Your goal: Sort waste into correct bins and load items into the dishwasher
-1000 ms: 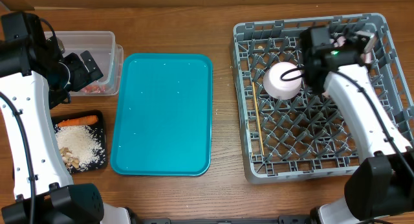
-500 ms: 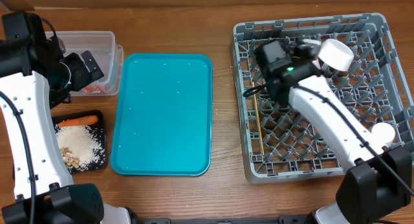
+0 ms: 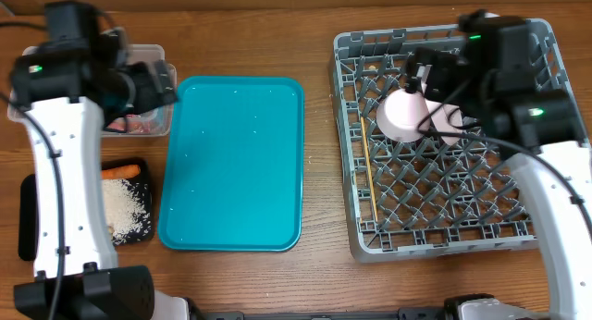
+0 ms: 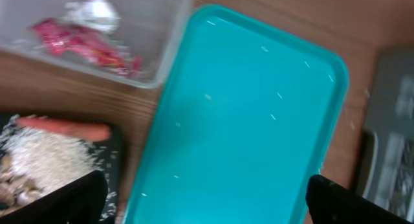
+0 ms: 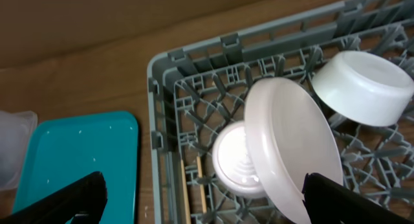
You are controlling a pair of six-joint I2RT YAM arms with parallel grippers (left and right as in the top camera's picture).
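Observation:
The grey dishwasher rack holds a white plate leaning on edge, an upturned bowl, a small round white dish and the chopsticks. My right gripper hangs open above them, the plate's edge close to its right finger and nothing held. My left gripper is open and empty over the teal tray, beside the clear tub holding the red wrapper and silvery scrap. The carrot and rice lie in the black tray.
The teal tray lies between the bins and the rack. A brown cardboard wall runs along the table's far edge behind the rack. The left arm hangs over part of the black tray.
My right gripper has opened, and that arm has swung left over the rack. The plate now leans in the rack. My left arm has shifted right toward the teal tray.

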